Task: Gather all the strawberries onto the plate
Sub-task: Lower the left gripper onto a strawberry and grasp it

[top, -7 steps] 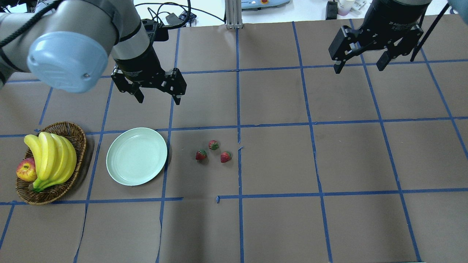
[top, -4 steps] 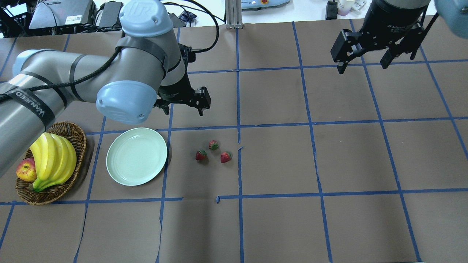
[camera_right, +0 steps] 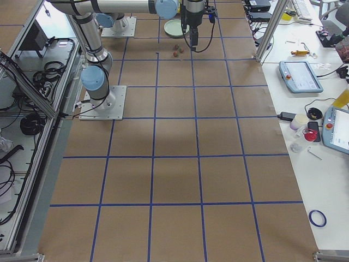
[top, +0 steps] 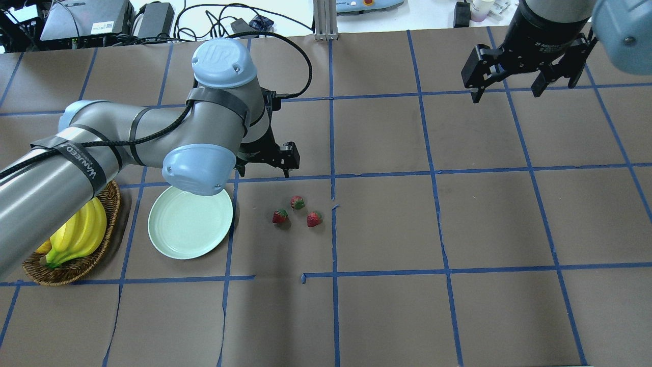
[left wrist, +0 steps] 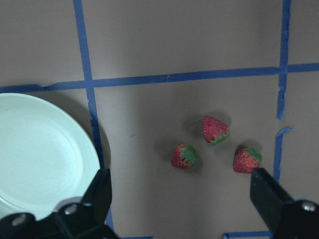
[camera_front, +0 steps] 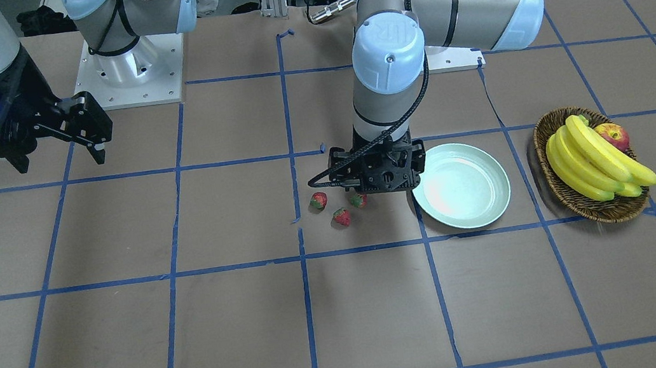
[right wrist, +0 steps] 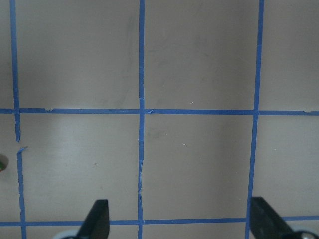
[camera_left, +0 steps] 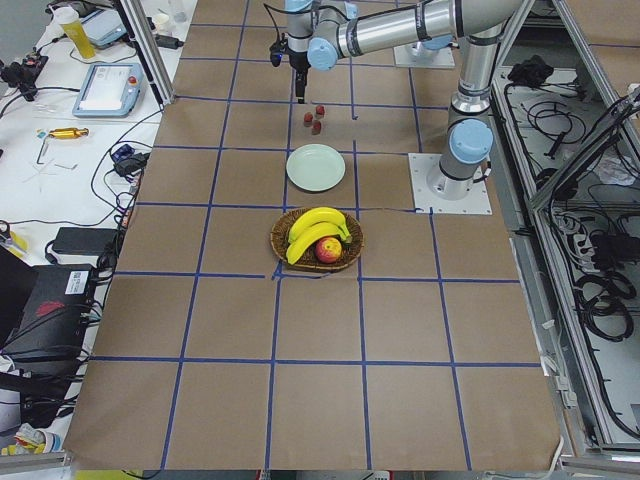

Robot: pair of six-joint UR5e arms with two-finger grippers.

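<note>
Nearest the robot on the brown counter [top: 387, 316], a tight cluster of fruit lies just beside the mint plate [top: 188, 229], none of it in the plate yet. The left strawberry [top: 279, 216] is closest to the rim, the right strawberry [top: 314, 219] sits by the blue tape line [top: 333, 224], and the middle strawberry [top: 297, 202] is a little beyond them. Just past the cluster hovers the left tool [top: 263, 172], clear of the counter and holding nothing. Its fingers [left wrist: 99, 189] are spread so wide that in the wrist view they bracket all three fruits. The step in hand looks like the approach to a first pick. Doing it well probably means centring on one strawberry alone, likely the left one, and turning the wrist so each finger drops onto bare counter rather than onto a neighbour. These small, rounded fruits could roll or squirt out, so a low, slow, gentle squeeze across the widest part seems wise. Farthest off, the right tool [top: 504, 94] hangs with fingers apart, well away, and is best left there.
</note>
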